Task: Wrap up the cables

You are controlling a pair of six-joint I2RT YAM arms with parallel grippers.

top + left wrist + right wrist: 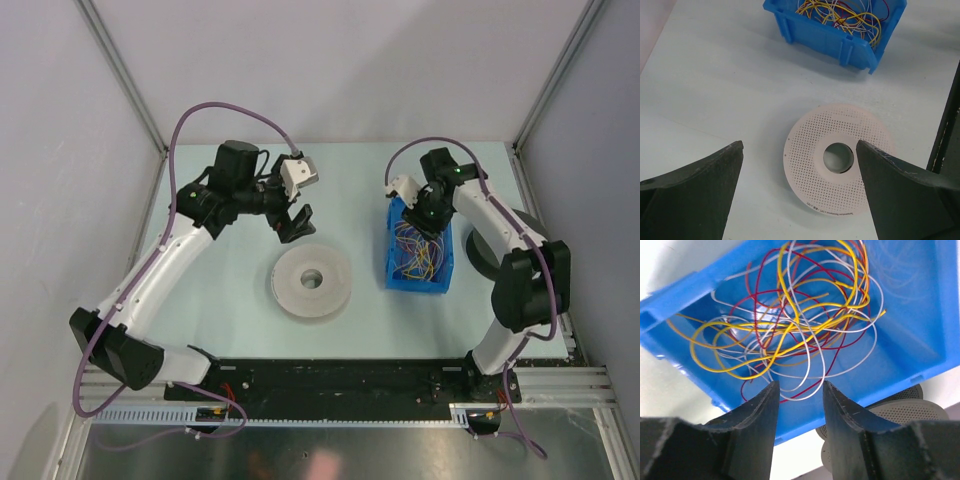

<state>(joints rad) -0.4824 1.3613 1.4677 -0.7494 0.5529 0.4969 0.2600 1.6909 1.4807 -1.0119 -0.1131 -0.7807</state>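
— While I watch from the top view, where do the cables sit?
— I see the cables (420, 250) tangled in the blue bin (392, 272), with the right gripper (428, 215) over its far end. The left gripper (293, 222) hangs just beyond the white perforated disc (330, 292).
— And your left wrist?
— Its jaws stand wide apart above the disc, and the bin lies farther off.
— Right wrist?
— Its jaws are parted by a narrow gap, just over the yellow, red and white strands. I cannot tell whether they touch.
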